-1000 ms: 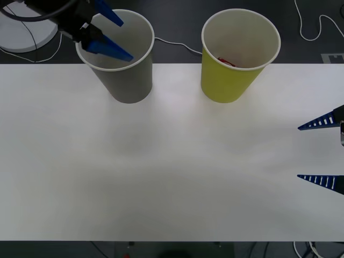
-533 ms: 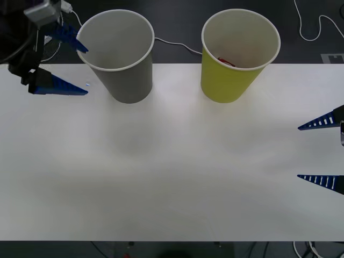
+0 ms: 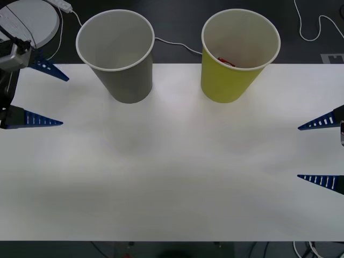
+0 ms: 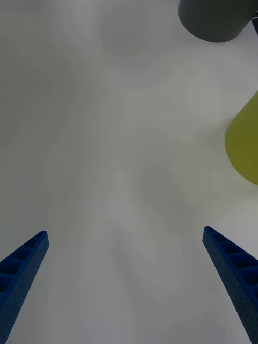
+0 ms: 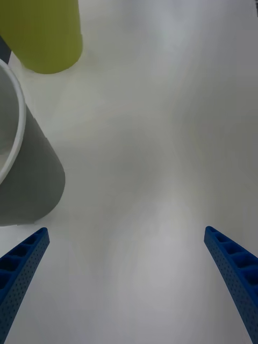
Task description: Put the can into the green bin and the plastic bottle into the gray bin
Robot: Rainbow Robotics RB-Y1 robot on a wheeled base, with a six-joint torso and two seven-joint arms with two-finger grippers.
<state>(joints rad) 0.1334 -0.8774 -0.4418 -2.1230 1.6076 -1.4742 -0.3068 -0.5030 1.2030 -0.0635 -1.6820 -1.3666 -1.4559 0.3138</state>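
Note:
The gray bin (image 3: pixel 124 80) stands at the back left of the white table and the green bin (image 3: pixel 228 86) at the back right. A sliver of red, the can (image 3: pixel 226 62), shows inside the green bin against its near wall. The plastic bottle is hidden. My left gripper (image 3: pixel 64 101) hangs open at the table's left edge, left of the gray bin and clear of it, holding nothing. My right gripper (image 3: pixel 299 152) is open at the right edge, in front of the green bin. The left wrist view has the gray bin (image 5: pixel 27 183) close by and the green bin (image 5: pixel 45 37) farther off.
The white table (image 3: pixel 172 172) stretches wide in front of both bins. Behind its back edge lie a round white disc (image 3: pixel 29 19) and white cables (image 3: pixel 314 29) on a dark floor. The right wrist view catches the gray bin (image 4: pixel 215 21) and the green bin (image 4: pixel 244 145).
My left gripper has left the gray bin's mouth, moving left and toward the front to the table's left edge, still open. The right gripper has not moved.

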